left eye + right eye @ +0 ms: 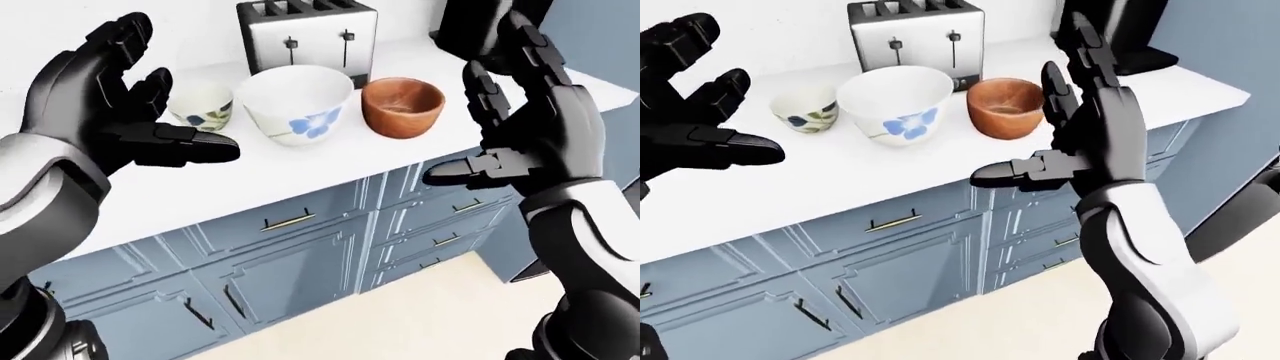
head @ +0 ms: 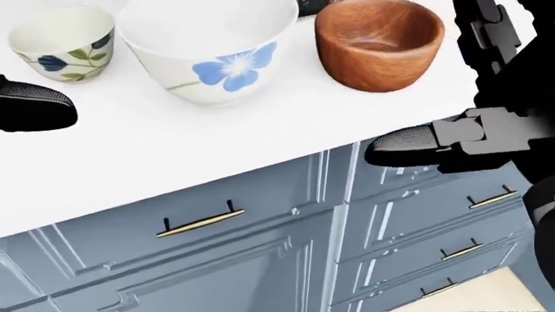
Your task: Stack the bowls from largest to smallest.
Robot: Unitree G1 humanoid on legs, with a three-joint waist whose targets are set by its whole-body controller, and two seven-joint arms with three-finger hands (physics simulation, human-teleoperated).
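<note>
Three bowls stand in a row on the white counter (image 1: 300, 169). The large white bowl (image 1: 295, 103) with a blue flower is in the middle. A small white bowl (image 1: 201, 105) with a leaf pattern sits to its left, and a brown wooden bowl (image 1: 403, 106) to its right. My left hand (image 1: 140, 112) is raised open just left of the small bowl, holding nothing. My right hand (image 1: 505, 112) is raised open to the right of the wooden bowl, palm inward, empty. Neither hand touches a bowl.
A silver toaster (image 1: 307, 34) stands behind the bowls. A dark appliance (image 1: 1130, 30) sits at the counter's right end. Blue cabinet doors and drawers (image 1: 300, 255) with brass handles run under the counter, with beige floor (image 1: 400, 322) below.
</note>
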